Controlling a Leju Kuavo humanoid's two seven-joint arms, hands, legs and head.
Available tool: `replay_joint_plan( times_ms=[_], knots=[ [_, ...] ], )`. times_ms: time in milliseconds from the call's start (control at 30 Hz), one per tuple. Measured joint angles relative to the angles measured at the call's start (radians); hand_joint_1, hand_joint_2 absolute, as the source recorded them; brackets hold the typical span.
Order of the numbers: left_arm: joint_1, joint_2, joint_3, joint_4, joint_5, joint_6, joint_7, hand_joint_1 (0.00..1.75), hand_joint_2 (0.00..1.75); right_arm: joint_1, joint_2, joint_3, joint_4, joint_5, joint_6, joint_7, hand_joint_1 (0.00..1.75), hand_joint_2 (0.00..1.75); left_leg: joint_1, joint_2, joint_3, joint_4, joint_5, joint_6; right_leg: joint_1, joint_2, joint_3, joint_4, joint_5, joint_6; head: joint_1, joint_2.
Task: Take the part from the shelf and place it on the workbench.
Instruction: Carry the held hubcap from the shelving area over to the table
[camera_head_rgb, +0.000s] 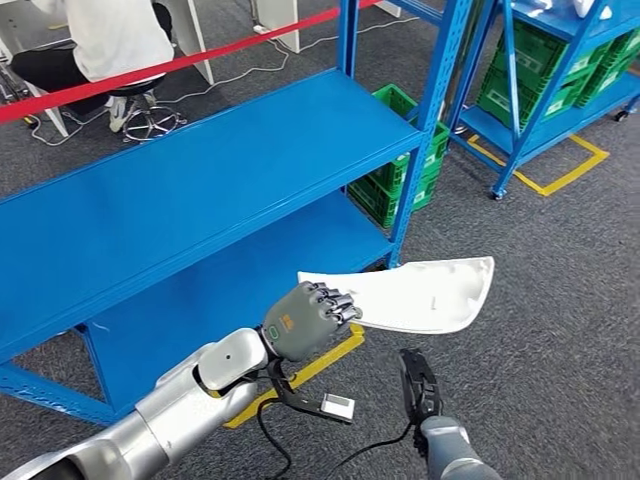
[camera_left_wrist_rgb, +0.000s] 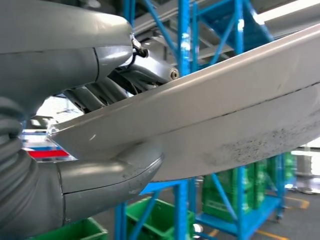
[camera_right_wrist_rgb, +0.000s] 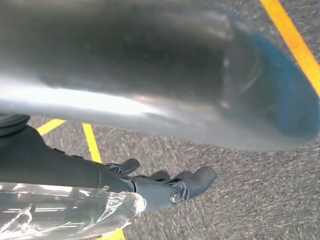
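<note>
Part held clear of shelf.
Left hand (camera_head_rgb: 308, 320) gripping white part (camera_head_rgb: 423, 293) just beside blue shelf (camera_head_rgb: 211, 180); right hand (camera_head_rgb: 417, 385) near, grip state indeterminable.

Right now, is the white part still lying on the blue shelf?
No, the left hand holds the white part in the air over the grey floor, clear of the blue shelf.

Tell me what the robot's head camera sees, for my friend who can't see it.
The robot's left hand holds a long white curved part out over grey carpet, beside a blue metal shelf. Its right hand hangs lower, holding nothing. Green crates sit behind the shelf.
</note>
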Motion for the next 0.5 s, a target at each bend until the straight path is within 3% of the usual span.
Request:
replay_joint_plan(
  times_ms=[67, 100, 167, 233, 267, 333, 400, 433, 500],
  knots=[
    [-0.011, -0.001, -0.008, 0.006, 0.007, 0.002, -0.008, 1.75, 1.75, -0.007, 0.012, 0.0, 0.0, -0.005, -0.009, 0.0, 0.0, 0.0, 0.006, -0.032, 0.061, -0.103, 0.026, 0.002, -0.002, 0.022, -0.015, 0.009, 0.006, 0.011, 0.0, 0.0],
    [-0.016, -0.002, -0.014, 0.01, 0.01, 0.003, -0.011, 1.75, 1.75, -0.009, 0.017, 0.0, 0.0, -0.008, -0.014, 0.0, 0.0, 0.0, 0.007, -0.043, 0.073, -0.126, 0.025, 0.007, -0.003, 0.033, -0.023, 0.012, 0.01, 0.018, 0.0, 0.0],
    [-0.023, -0.006, -0.021, 0.017, -0.005, 0.015, 0.007, 1.75, 1.75, -0.003, 0.022, 0.003, 0.0, 0.006, -0.024, -0.005, 0.0, 0.0, 0.006, -0.035, 0.073, -0.136, 0.021, 0.022, -0.006, 0.05, -0.034, 0.011, 0.019, 0.032, 0.0, 0.0],
    [-0.017, 0.001, -0.022, 0.018, -0.046, 0.042, 0.052, 1.75, 1.75, 0.038, 0.012, 0.02, 0.0, 0.039, -0.023, -0.046, 0.0, 0.0, 0.007, -0.019, 0.074, -0.139, 0.024, 0.038, -0.004, 0.026, -0.048, 0.031, 0.005, 0.041, 0.005, 0.0],
    [-0.001, 0.015, -0.016, 0.009, -0.067, 0.059, 0.072, 1.75, 1.75, 0.08, -0.003, 0.032, -0.001, 0.051, -0.013, -0.106, 0.0, 0.0, 0.008, -0.011, 0.076, -0.141, 0.024, 0.046, -0.003, 0.005, -0.066, 0.069, -0.017, 0.044, 0.008, 0.0],
    [0.062, 0.065, 0.012, -0.029, -0.095, 0.088, 0.088, 1.75, 1.75, 0.2, -0.052, 0.05, 0.0, 0.058, 0.016, -0.274, 0.0, 0.0, 0.006, 0.003, 0.079, -0.141, 0.021, 0.056, -0.001, -0.033, -0.12, 0.198, -0.081, 0.05, 0.014, 0.0],
    [0.136, 0.113, 0.05, -0.069, -0.117, 0.101, 0.083, 1.75, 1.75, 0.32, -0.099, 0.058, 0.001, 0.06, 0.032, -0.383, 0.0, 0.0, 0.002, 0.016, 0.08, -0.141, 0.017, 0.06, -0.002, -0.043, -0.16, 0.29, -0.113, 0.052, 0.016, 0.0],
    [0.163, 0.127, 0.067, -0.083, -0.125, 0.1, 0.081, 1.75, 1.75, 0.361, -0.117, 0.061, 0.001, 0.062, 0.035, -0.396, 0.0, 0.0, 0.0, 0.024, 0.08, -0.141, 0.016, 0.06, -0.002, -0.045, -0.157, 0.283, -0.103, 0.051, 0.017, 0.0],
    [0.191, 0.14, 0.089, -0.108, -0.135, 0.096, 0.079, 1.75, 1.75, 0.395, -0.14, 0.068, 0.001, 0.064, 0.036, -0.389, 0.0, 0.0, -0.003, 0.046, 0.082, -0.141, 0.013, 0.056, 0.003, -0.064, -0.094, 0.167, -0.049, 0.043, 0.017, 0.0]
  ],
)
